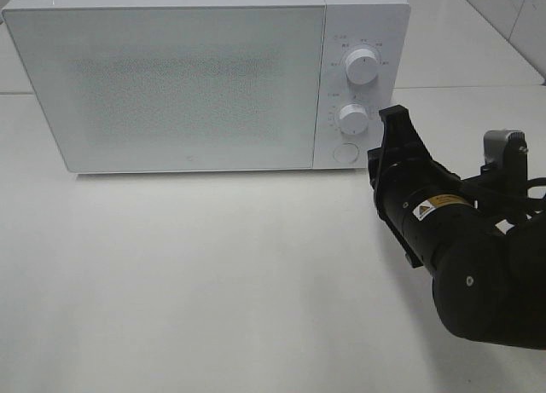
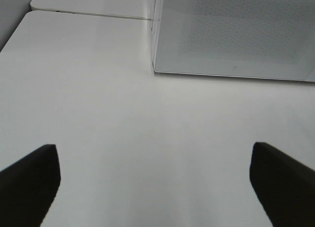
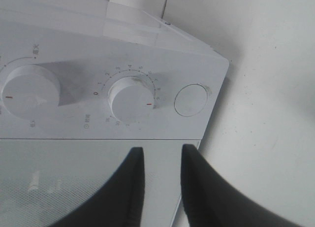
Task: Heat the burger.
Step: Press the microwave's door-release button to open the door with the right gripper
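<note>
White table (image 1: 213,282), microwave (image 1: 171,78), right claw (image 3: 161,150) near dial (image 3: 130,99)

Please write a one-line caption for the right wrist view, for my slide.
Right pincer hovers before the numbered knob and round button of the microwave.

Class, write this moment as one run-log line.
microwave door: shut | burger: not in view | right gripper: near lower knob, narrowly open, empty | left gripper: open above table

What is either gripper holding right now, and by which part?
Nothing. The left gripper stands wide open over the table. The right gripper is narrowed with nothing between its jaws, near the lower dial of the microwave.
</note>
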Controlling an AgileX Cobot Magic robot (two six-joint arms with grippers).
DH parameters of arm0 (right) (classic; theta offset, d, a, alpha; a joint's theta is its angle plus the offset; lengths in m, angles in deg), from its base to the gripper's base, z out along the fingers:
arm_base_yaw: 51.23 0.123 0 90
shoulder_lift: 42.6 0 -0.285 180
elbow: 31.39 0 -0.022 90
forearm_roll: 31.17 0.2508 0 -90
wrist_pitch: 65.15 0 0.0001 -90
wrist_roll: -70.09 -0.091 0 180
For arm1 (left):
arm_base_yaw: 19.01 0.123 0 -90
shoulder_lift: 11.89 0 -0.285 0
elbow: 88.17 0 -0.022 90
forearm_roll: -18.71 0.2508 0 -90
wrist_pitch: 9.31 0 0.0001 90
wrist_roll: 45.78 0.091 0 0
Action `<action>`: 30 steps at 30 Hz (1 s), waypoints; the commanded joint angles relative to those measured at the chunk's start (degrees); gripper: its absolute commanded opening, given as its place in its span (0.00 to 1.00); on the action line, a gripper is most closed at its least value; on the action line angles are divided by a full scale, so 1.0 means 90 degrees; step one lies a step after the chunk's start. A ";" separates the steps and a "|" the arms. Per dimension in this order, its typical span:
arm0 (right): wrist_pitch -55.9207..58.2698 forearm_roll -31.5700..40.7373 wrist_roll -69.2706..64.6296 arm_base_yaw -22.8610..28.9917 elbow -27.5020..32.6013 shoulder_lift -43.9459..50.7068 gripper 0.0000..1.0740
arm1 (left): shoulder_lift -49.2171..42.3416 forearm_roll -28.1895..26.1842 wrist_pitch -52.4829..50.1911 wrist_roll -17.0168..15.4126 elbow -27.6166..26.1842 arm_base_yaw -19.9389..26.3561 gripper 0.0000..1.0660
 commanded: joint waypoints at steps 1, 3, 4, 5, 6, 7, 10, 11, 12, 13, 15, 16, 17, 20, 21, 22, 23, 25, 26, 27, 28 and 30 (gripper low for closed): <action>0.0025 -0.0102 -0.0726 0.0013 -0.0045 0.0013 0.22 | -0.0127 0.0006 -0.0057 0.0000 0.0006 0.0006 0.94; 0.0025 -0.0102 -0.0821 0.0013 -0.0045 0.0013 0.22 | -0.0127 0.0006 -0.0057 0.0000 0.0006 0.0006 0.94; 0.0045 -0.0102 -0.1006 0.0013 -0.0045 0.0013 0.18 | -0.0127 0.0006 -0.0057 0.0000 0.0006 0.0006 0.94; 0.0076 -0.0102 -0.1076 0.0013 -0.0045 0.0013 0.14 | -0.0127 0.0006 -0.0057 0.0000 0.0006 0.0006 0.94; 0.0076 -0.0102 -0.1076 0.0013 -0.0045 0.0013 0.14 | -0.0127 0.0006 -0.0057 0.0000 0.0006 0.0006 0.94; 0.0172 -0.0102 -0.1165 0.0013 -0.0045 0.0013 0.06 | -0.0127 0.0006 -0.0057 0.0000 0.0006 0.0006 0.94; 0.0357 -0.0102 -0.1261 0.0013 -0.0045 0.0013 0.00 | -0.0127 0.0006 -0.0057 0.0000 0.0006 0.0006 0.94; 0.0357 -0.0102 -0.1261 0.0013 -0.0045 0.0013 0.00 | -0.0127 0.0006 -0.0057 0.0000 0.0006 0.0006 0.94; 0.0401 -0.0089 -0.1407 0.0013 -0.0045 0.0013 0.00 | -0.0127 0.0006 -0.0057 0.0000 0.0006 0.0006 0.94; 0.0401 -0.0089 -0.1407 0.0013 -0.0045 0.0013 0.00 | -0.0127 0.0006 -0.0057 0.0000 0.0006 0.0006 0.94; 0.0497 -0.0070 -0.1662 0.0000 -0.0045 0.0013 0.00 | -0.0127 0.0006 -0.0057 0.0000 0.0006 0.0006 0.94; 0.0497 -0.0070 -0.1662 0.0000 -0.0045 0.0013 0.00 | -0.0127 0.0006 -0.0057 0.0000 0.0006 0.0006 0.94; 0.0541 -0.0051 -0.1693 0.0000 -0.0045 0.0013 0.00 | -0.0127 0.0006 -0.0057 0.0000 0.0006 0.0006 0.94; 0.0547 -0.0051 -0.1681 0.0000 -0.0045 0.0013 0.00 | -0.0127 0.0006 -0.0057 0.0000 0.0006 0.0006 0.94; 0.0547 -0.0019 -0.1681 0.0000 -0.0045 0.0013 0.00 | -0.0127 0.0006 -0.0057 0.0000 0.0006 0.0006 0.94; 0.0547 -0.0019 -0.1681 0.0000 -0.0045 0.0013 0.00 | -0.0127 0.0006 -0.0057 0.0000 0.0006 0.0006 0.94; 0.0547 0.0083 -0.1636 0.0000 -0.0045 0.0013 0.00 | -0.0127 0.0006 -0.0057 0.0000 0.0006 0.0006 0.94; 0.0624 0.0140 -0.1528 -0.0064 -0.0045 0.0013 0.00 | -0.0127 0.0006 -0.0057 0.0000 0.0006 0.0006 0.94; 0.0719 0.0089 -0.1509 -0.0140 -0.0064 0.0013 0.00 | -0.0127 0.0006 -0.0057 0.0000 0.0006 0.0006 0.94; 0.0719 0.0089 -0.1509 -0.0140 -0.0064 0.0013 0.00 | -0.0127 0.0006 -0.0057 0.0000 0.0006 0.0006 0.94; 0.0891 -0.0038 -0.1490 -0.0306 -0.0089 0.0013 0.00 | -0.0127 0.0006 -0.0057 0.0000 0.0006 0.0006 0.94; 0.0936 -0.0140 -0.1343 -0.0446 -0.0153 0.0013 0.00 | -0.0127 0.0006 -0.0057 0.0000 0.0006 0.0006 0.94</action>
